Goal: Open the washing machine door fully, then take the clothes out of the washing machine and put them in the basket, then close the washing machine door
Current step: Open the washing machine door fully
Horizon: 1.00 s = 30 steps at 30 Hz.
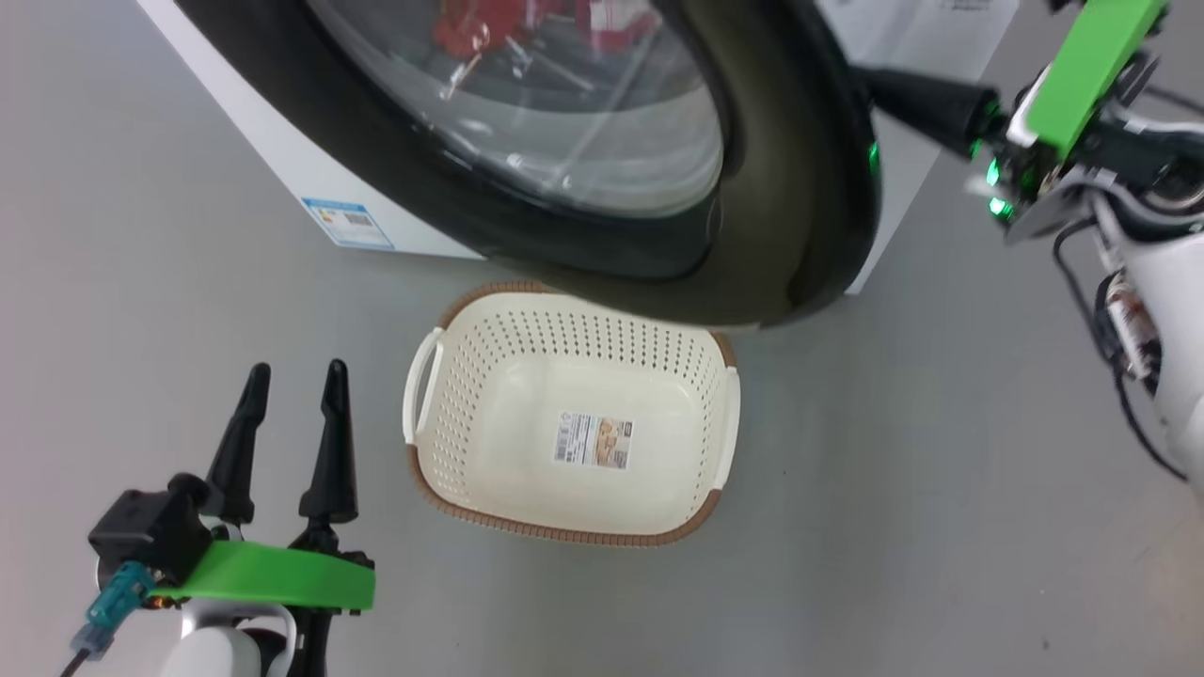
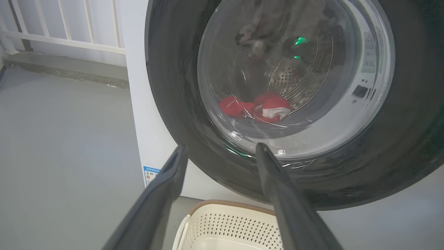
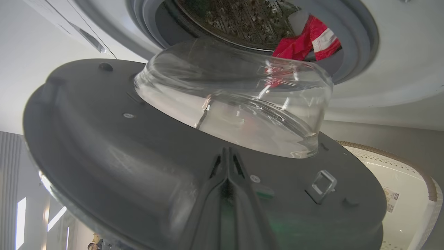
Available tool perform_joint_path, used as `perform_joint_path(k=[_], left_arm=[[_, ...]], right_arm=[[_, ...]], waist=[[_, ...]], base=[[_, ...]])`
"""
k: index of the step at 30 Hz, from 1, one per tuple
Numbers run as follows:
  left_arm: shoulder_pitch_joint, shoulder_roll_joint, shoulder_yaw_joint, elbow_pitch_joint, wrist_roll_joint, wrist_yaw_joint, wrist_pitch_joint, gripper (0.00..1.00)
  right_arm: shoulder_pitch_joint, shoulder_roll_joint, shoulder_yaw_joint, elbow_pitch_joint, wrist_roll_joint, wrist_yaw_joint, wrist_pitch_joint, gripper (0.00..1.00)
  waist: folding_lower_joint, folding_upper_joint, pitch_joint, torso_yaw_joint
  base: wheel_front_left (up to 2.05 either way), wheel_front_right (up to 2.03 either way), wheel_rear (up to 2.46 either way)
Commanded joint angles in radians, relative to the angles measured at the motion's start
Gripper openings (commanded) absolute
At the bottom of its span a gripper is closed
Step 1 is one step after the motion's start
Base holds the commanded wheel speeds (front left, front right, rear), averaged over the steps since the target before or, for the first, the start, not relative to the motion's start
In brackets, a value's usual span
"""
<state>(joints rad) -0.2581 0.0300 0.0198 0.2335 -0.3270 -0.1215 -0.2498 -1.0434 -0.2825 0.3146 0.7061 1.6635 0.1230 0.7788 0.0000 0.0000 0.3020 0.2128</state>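
Desk: Looking for the washing machine door (image 1: 781, 226) — where, and how wide?

Photographer: At 12 o'clock in the head view, standing part-way out from the white washing machine (image 1: 273, 141), glossy black rim overhanging the far end of the basket (image 1: 470, 395). Short of fully open.

Desk: And the clothes (image 2: 270, 107)?

Photographer: Inside the perforated steel drum (image 2: 295, 80), red with white bands, seen through the door's glass from the left wrist. From the right wrist, at 1 o'clock, lying at the drum's mouth against the grey gasket (image 3: 357, 45), beyond the clear glass bowl (image 3: 236, 104).

Desk: Position of the basket?

Photographer: On the grey floor (image 1: 941, 470), at 6 o'clock of the door and just in front of the machine, upright, paper label (image 1: 593, 442) showing on its bottom. Blue label (image 1: 348, 223) on the machine's front, at 10 o'clock of it.

Desk: State of the left gripper (image 1: 296, 376)?

Photographer: At 8 o'clock in the head view, at 9 o'clock of the basket and apart from it. Fingers spread wide, closed on nothing, pointing toward the door's lower rim.

Desk: And the right gripper (image 1: 884, 86)?

Photographer: At 2 o'clock, reaching in behind the door's edge. Fingers pressed together, fingertips (image 3: 223, 173) set at the door's dark inner face, at 6 o'clock of the glass bowl, near a small square latch loop (image 3: 324, 182). Touching or just clear of that face: impossible to tell.
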Motion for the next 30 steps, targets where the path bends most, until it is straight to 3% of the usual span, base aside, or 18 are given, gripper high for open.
perform_joint_path(k=[1, 14, 30], left_arm=[[0.011, 0.020, 0.035, -0.020, 0.002, 0.010, -0.012, 1.00], [0.064, 0.020, 0.028, -0.010, 0.000, 0.029, -0.012, 1.00], [0.116, 0.020, 0.009, 0.019, 0.002, 0.049, -0.012, 1.00]], right_arm=[[0.020, 0.022, 0.014, -0.035, 0.009, 0.008, 0.010, 0.00], [0.230, 0.074, 0.037, -0.149, 0.040, 0.008, 0.058, 0.00], [0.441, 0.181, 0.049, -0.265, 0.050, 0.008, 0.054, 0.00]], waist=[[0.0000, 0.0000, -0.025, -0.001], [0.0000, 0.0000, -0.135, 0.053], [0.0000, 0.0000, -0.248, 0.197]], base=[[0.00, 0.00, 0.00], [0.00, 0.00, 0.00], [0.00, 0.00, 0.00]])
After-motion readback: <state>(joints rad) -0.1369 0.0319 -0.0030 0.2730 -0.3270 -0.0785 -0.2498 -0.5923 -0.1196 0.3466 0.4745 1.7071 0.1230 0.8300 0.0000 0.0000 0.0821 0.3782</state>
